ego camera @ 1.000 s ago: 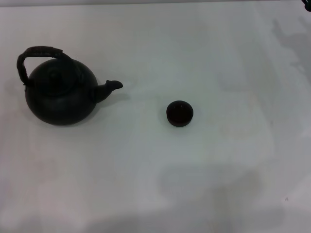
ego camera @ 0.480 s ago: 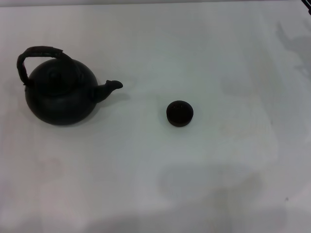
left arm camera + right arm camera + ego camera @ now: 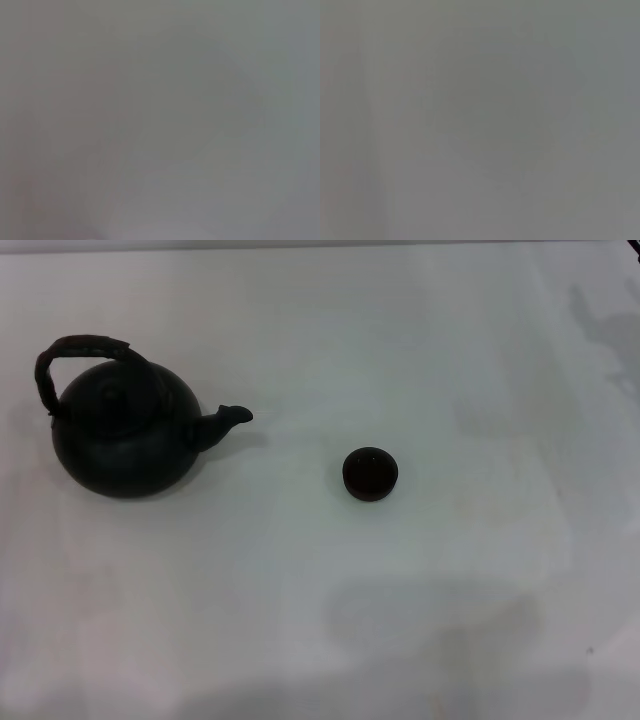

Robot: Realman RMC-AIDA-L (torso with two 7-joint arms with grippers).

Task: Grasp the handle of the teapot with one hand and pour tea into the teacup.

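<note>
Teapot upright, spout toward cup, well apart; fits pre-grasp or post-pour; neither end effector visible, state unknown.

The teapot stands upright on the bench, far over on the robot's left side. Its handle arches over the top of the body, leaning toward the far left, and its spout points to the right, toward the teacup. The teacup sits on the bench near the middle, to the right of the teapot and a little nearer the robot than the spout tip. The two are apart, with open bench between the spout and the cup. Neither arm shows over the bench in the head view, and both wrist views show only a blank surface.
</note>
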